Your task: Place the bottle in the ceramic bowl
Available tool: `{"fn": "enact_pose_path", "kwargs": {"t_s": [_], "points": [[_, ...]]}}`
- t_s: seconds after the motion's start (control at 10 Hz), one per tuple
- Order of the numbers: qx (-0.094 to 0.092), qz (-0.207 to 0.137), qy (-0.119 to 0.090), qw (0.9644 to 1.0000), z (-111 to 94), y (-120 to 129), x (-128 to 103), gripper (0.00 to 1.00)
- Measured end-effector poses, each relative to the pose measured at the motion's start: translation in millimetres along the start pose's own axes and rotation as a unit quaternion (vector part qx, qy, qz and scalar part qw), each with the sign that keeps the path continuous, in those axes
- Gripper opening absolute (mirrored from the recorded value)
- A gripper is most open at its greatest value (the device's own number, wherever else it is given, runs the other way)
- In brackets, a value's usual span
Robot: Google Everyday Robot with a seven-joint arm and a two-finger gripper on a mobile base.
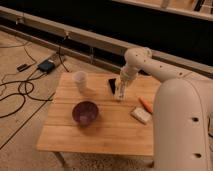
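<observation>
The bottle (119, 94) is small, slim and whitish. It stands upright on the wooden table (115, 132), right of centre toward the back. My gripper (121, 86) reaches down from the white arm (150, 65) onto the bottle's top, covering its upper part. The ceramic bowl (85, 112) is round, dark purple and glossy. It sits left of centre on the table, about a bowl's width to the front left of the bottle, and holds nothing.
A white cup (80, 81) stands at the back left of the table. A flat black object (112, 85) lies just left of the bottle. An orange object (146, 104) and a white block (141, 115) lie to the right. Cables and a box (46, 65) lie on the floor at left.
</observation>
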Motion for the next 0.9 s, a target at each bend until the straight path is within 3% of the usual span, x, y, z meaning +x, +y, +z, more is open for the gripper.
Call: {"fn": "enact_pose_path", "kwargs": {"t_s": [0.6,0.9], "points": [[-0.002,-0.047,0.022,0.9986,-25.8,115.0,36.4,0.0],[-0.012,-0.068,0.029,0.9972,-30.8,161.4,38.0,0.0]]}}
